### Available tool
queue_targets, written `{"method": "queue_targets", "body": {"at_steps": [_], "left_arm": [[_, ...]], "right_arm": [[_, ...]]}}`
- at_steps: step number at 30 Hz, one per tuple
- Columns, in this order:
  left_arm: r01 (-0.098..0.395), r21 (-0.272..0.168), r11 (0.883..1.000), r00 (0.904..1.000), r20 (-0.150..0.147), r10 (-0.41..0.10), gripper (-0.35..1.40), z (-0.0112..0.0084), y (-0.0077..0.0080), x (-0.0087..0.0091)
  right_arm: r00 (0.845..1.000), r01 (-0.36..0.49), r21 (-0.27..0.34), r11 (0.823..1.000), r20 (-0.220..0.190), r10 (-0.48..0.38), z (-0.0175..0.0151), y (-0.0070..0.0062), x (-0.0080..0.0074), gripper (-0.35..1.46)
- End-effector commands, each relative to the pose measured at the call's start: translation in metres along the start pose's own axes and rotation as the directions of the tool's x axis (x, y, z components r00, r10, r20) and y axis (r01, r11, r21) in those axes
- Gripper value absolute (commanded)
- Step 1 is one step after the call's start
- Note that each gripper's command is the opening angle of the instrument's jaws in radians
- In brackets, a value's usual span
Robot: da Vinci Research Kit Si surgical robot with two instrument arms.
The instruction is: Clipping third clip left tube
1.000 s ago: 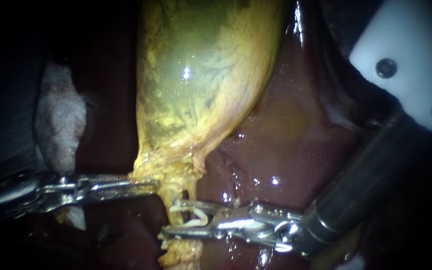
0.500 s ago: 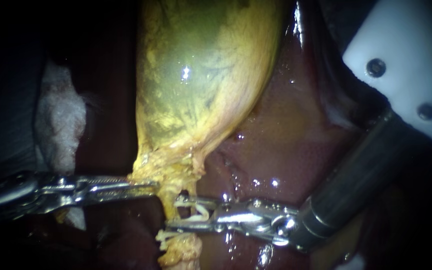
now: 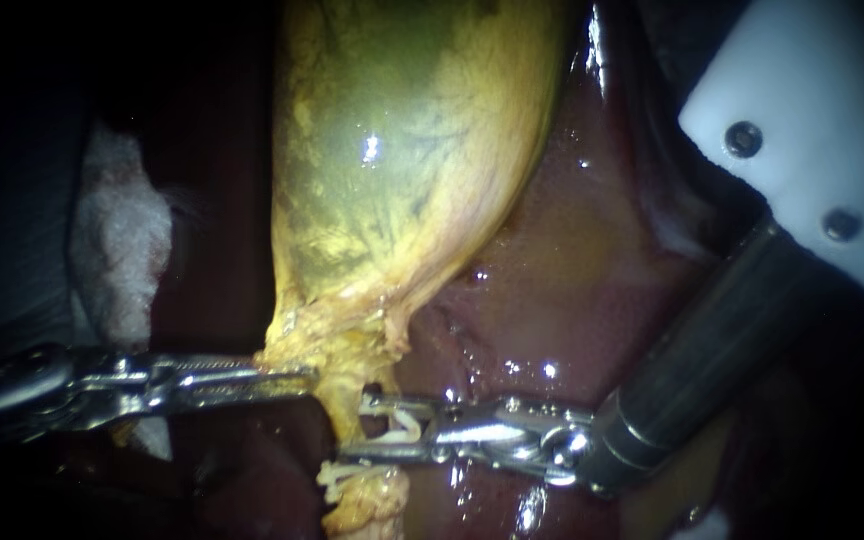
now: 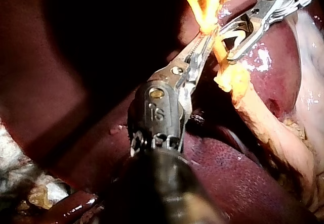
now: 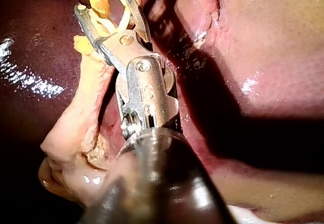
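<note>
Though still astride the tube [image 3: 346, 398], right instrument's [image 3: 353, 430] clip [image 3: 398, 428] nearer the gallbladder [image 3: 402, 150].

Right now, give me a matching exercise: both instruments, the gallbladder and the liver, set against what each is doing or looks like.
1 left instrument
2 right instrument
3 gallbladder
4 liver

A dark red, wet, beside the gallbladder
B holds a white clip astride the tube
C yellow-green, bulging, above both instruments
D grips yellow tissue at the gallbladder's lower end

Pairs: 1-D, 2-B, 3-C, 4-A
</note>
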Motion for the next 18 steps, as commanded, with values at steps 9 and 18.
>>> {"method": "queue_targets", "body": {"at_steps": [9, 18], "left_arm": [[-0.001, -0.006, 1.0, 1.0, 0.002, 0.001, -0.35, 0.0002, 0.0, -0.0001], [-0.004, -0.011, 1.0, 1.0, 0.003, 0.005, -0.35, 0.001, 0.0001, -0.0005]], "right_arm": [[1.0, -0.001, -0.013, 1.0, 0.005, 0.001, 0.0001, 0.0005, -0.0001, 0.54], [1.0, -0.001, -0.011, 1.0, -0.002, 0.001, 0.0014, -0.0006, 0.0003, 0.56]]}}
